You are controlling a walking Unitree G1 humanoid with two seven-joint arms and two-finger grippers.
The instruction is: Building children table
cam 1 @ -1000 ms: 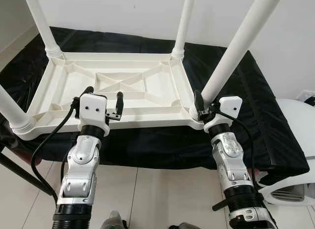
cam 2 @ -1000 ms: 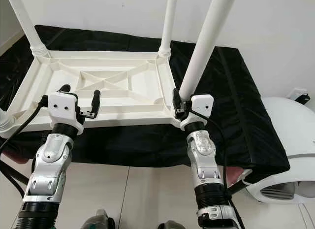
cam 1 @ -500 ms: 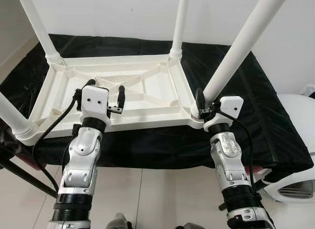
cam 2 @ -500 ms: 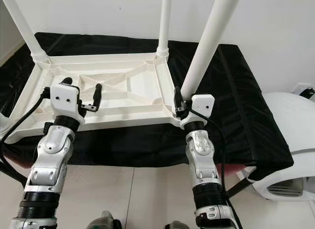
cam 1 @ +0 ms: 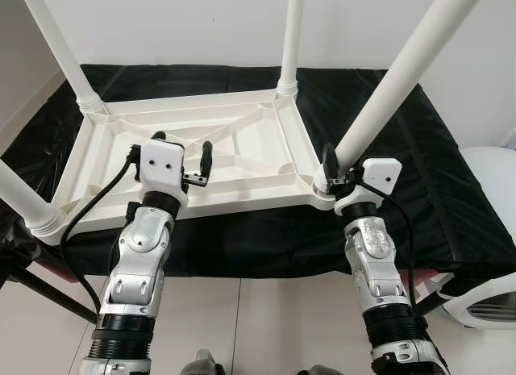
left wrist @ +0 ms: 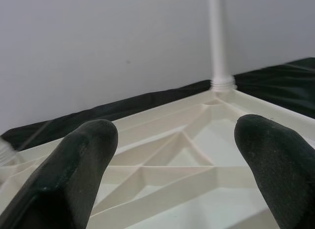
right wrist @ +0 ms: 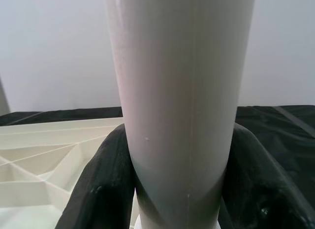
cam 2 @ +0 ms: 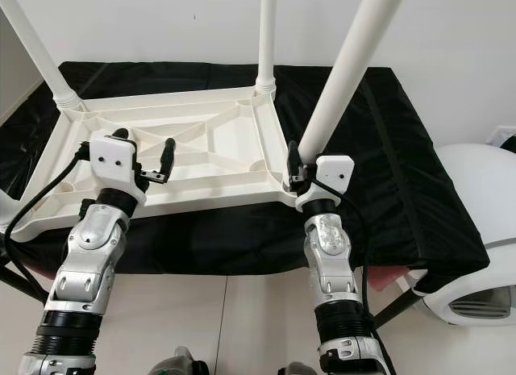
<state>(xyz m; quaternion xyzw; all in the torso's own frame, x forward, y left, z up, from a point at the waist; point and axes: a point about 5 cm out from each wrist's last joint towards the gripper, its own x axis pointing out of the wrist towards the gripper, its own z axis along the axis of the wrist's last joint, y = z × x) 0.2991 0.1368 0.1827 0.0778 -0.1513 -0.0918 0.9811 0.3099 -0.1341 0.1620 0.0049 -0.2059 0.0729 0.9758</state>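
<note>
A white plastic children's table (cam 1: 242, 145) lies upside down on a black-covered surface, its ribbed underside up and its white legs pointing upward. My right gripper (cam 1: 337, 172) is shut on the near right leg (cam 1: 395, 77) just above its socket; that leg (right wrist: 182, 101) sits between both black fingers (right wrist: 101, 184). My left gripper (cam 1: 181, 153) hovers open over the near left part of the underside (left wrist: 187, 155), its fingers (left wrist: 74, 175) spread with nothing between them.
A black cloth (cam 1: 419, 173) covers the bench under the table. A white rounded appliance (cam 2: 476, 222) stands on the floor at the right. A white wall rises close behind. Pale tiled floor (cam 1: 266, 318) lies in front, with dark bench legs (cam 1: 44, 290) at lower left.
My left gripper has moved forward and a little right over the underside, still open. The right gripper stays shut on the leg. The camera has shifted slightly.
</note>
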